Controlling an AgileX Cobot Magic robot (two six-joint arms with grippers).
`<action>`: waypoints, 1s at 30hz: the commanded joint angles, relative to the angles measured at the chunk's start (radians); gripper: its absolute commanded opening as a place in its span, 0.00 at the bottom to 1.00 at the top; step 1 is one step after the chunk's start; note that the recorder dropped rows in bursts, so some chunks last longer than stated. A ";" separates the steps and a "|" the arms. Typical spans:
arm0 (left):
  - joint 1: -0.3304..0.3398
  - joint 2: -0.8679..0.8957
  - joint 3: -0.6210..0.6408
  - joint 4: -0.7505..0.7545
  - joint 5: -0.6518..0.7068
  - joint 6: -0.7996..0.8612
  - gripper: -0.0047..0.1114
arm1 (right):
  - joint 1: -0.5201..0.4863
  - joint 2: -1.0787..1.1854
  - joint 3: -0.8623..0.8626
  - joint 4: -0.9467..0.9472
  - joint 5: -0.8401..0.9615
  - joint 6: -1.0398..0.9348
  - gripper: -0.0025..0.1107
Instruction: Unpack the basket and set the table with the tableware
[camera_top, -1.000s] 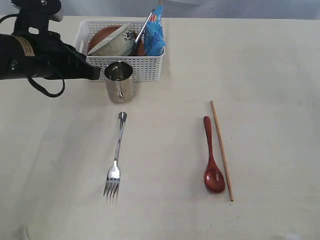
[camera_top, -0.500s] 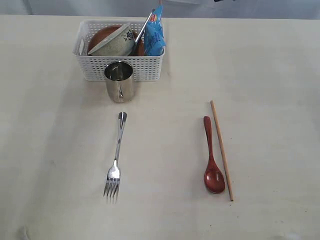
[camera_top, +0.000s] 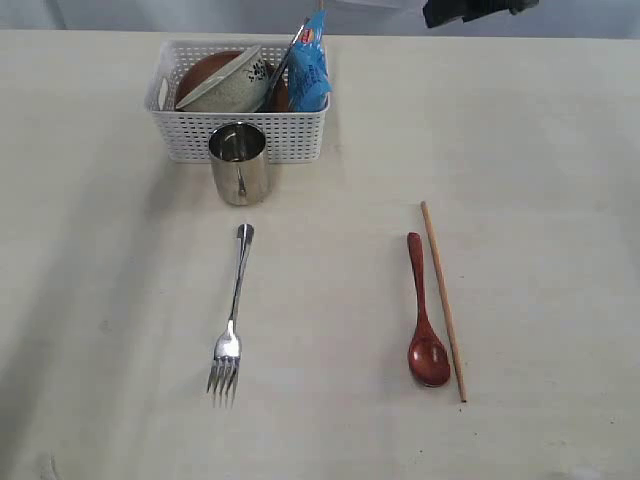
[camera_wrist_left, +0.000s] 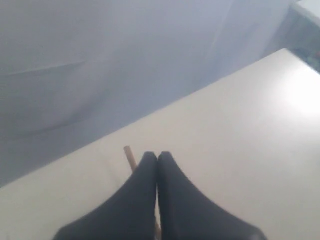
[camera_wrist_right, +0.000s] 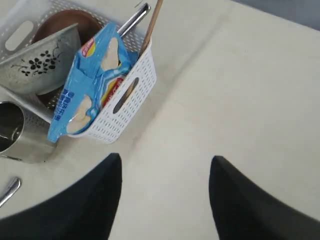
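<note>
The white basket holds the cream bowl, reddish-brown plate, knife and one chopstick. On the table the steel cup stands before the basket, with the fork, red spoon and other chopstick lying nearer. My right gripper hangs open over bare table right of the basket. My left gripper is shut and out of the exterior view. A wooden stick shows behind its fingers.
A blue chip bag leans in the basket's right end against the knife and chopstick. The fork lies on the left and the spoon with its chopstick on the right, with bare table between them.
My left arm has drawn back from beside the cup and left the exterior view. Part of my right arm has come in at the top right.
</note>
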 joint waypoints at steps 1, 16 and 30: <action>0.060 0.133 -0.130 -0.260 0.114 0.097 0.04 | -0.007 -0.001 0.052 -0.004 -0.056 -0.034 0.47; 0.035 0.312 -0.285 -0.327 0.091 0.109 0.55 | -0.007 0.001 0.101 0.051 -0.111 -0.097 0.47; 0.042 0.325 -0.285 -0.261 0.184 0.186 0.52 | -0.007 0.001 0.101 0.051 -0.104 -0.111 0.47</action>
